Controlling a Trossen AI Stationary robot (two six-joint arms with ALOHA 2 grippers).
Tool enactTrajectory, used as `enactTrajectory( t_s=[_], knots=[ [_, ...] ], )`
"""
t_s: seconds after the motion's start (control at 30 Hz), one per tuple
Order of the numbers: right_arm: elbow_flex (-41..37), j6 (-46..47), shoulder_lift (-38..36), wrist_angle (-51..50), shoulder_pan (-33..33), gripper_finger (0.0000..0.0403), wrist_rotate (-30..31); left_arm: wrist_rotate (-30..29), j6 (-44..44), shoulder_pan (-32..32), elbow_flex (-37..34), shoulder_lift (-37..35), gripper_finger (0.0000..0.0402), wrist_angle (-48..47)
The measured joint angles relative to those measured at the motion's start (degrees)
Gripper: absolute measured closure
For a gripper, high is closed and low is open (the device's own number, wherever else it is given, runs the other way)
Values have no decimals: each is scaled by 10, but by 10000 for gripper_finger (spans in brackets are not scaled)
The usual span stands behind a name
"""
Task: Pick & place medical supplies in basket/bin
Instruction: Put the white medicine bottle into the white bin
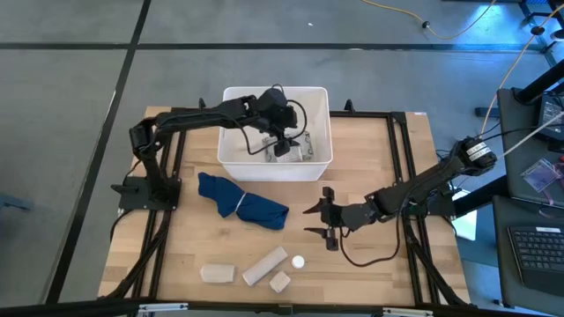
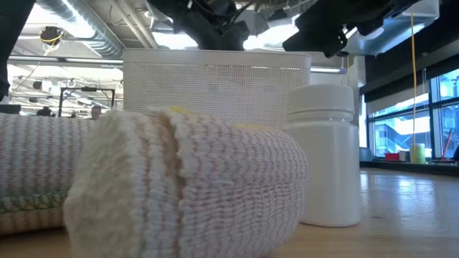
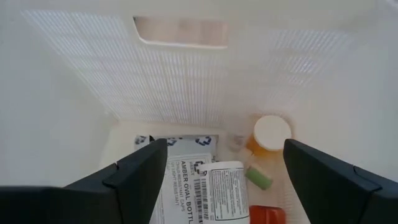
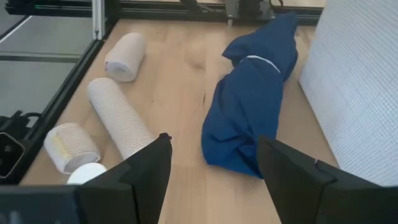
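I see the white tub (image 1: 231, 158) at the table's far middle, already holding an amber white-capped vial (image 3: 268, 135), a labelled packet (image 3: 186, 180) and a white labelled bottle (image 3: 227, 193). My left gripper (image 1: 284, 141) hangs inside it with fingers spread wide and nothing between them. The dark blue cloth (image 1: 242, 202) lies just in front of the tub. Near the front edge lie three beige bandage rolls (image 1: 265, 265) and a small white vial (image 1: 298, 261), with bare wood around them. My right gripper (image 1: 319, 220) hovers beside the cloth, fingers spread and empty, pointing toward it.
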Motion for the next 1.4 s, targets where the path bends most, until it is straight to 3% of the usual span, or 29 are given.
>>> enactTrajectory(
  t_s=[0.23, 0.47, 0.77, 1.0, 1.23, 1.4],
  knots=[
    [0, 0, 0, 3, 34, 166, 0, 0, 0, 0, 0, -43, 90, -6],
    [0, 2, 40, 67, 67, 166, 0, -1, 0, -30, -16, -156, 90, 10],
    [16, 32, 139, 139, 100, 166, -9, -3, -27, -120, -183, -363, 91, 112],
    [61, 15, 229, 150, 100, 166, -9, -69, -94, -181, -330, -494, 90, 169],
    [83, 45, 263, 148, 100, 166, -31, -111, -122, -216, -388, -563, 91, 170],
    [83, 63, 269, 143, 99, 166, -29, -113, -122, -226, -402, -574, 91, 167]
  ],
)
